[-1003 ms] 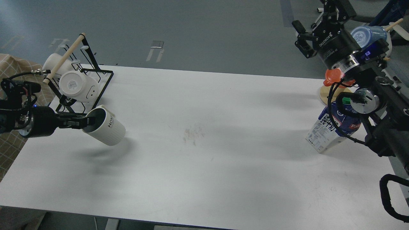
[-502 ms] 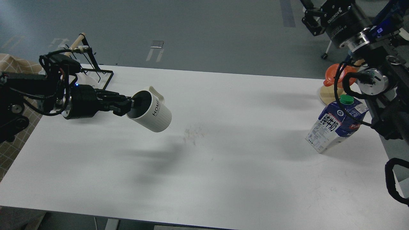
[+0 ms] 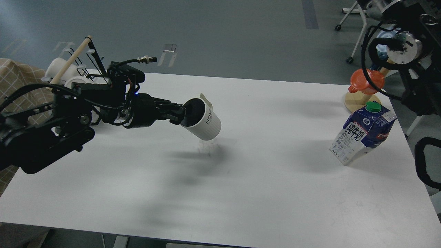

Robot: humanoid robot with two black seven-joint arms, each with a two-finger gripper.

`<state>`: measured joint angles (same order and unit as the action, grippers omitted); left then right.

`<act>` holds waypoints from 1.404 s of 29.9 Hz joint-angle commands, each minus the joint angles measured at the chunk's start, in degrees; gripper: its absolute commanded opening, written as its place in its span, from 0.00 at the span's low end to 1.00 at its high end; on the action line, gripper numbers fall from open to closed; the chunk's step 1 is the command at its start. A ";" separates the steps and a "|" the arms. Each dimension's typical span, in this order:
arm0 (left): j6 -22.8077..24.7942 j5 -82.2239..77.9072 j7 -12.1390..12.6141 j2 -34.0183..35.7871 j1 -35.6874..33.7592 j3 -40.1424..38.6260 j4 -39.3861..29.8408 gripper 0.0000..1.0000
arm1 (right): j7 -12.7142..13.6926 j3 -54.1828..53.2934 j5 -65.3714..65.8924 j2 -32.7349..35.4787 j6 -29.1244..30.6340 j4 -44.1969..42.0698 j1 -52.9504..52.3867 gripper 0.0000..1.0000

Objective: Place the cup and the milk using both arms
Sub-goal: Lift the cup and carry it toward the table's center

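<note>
The cup (image 3: 203, 119), an off-white ribbed mug with dark lettering, hangs tilted above the middle of the white table (image 3: 262, 172), its dark mouth facing left. My left gripper (image 3: 181, 115) is shut on the cup's rim, one finger inside the mouth. The milk (image 3: 363, 132), a blue and white carton with a green cap, stands alone near the table's right edge. My right arm (image 3: 399, 44) is raised at the top right, well above the milk. Its gripper is past the top edge of the view.
A black mug rack (image 3: 93, 60) with a wooden bar and smooth white mugs (image 3: 58, 67) stands at the back left, behind my left arm. An orange cup (image 3: 367, 81) sits on a wooden stand at the back right. A black cable loop (image 3: 422, 162) hangs by the right edge.
My left gripper has carried the cup from beside the rack to the right, over the table's middle. My right arm has risen, taking its gripper out of view. The milk has not moved.
</note>
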<state>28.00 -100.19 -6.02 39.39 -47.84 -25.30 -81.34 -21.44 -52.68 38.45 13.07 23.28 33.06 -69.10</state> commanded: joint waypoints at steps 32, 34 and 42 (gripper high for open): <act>0.00 -1.76 2.25 -8.37 -12.10 20.11 4.70 0.00 | -0.26 1.44 -0.22 -3.49 -0.08 -0.63 0.28 1.00; 0.00 -1.76 2.60 -8.98 -12.27 20.11 6.10 0.00 | -0.26 1.44 -0.22 -3.66 -0.08 -0.63 0.28 1.00; 0.00 -1.85 2.68 -9.77 -12.19 20.11 7.95 0.00 | -0.26 1.44 -0.22 -3.84 0.01 -0.63 0.37 1.00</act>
<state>28.00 -101.95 -3.34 29.69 -60.08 -5.18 -73.47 -21.71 -51.24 38.23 9.24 23.27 32.43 -68.77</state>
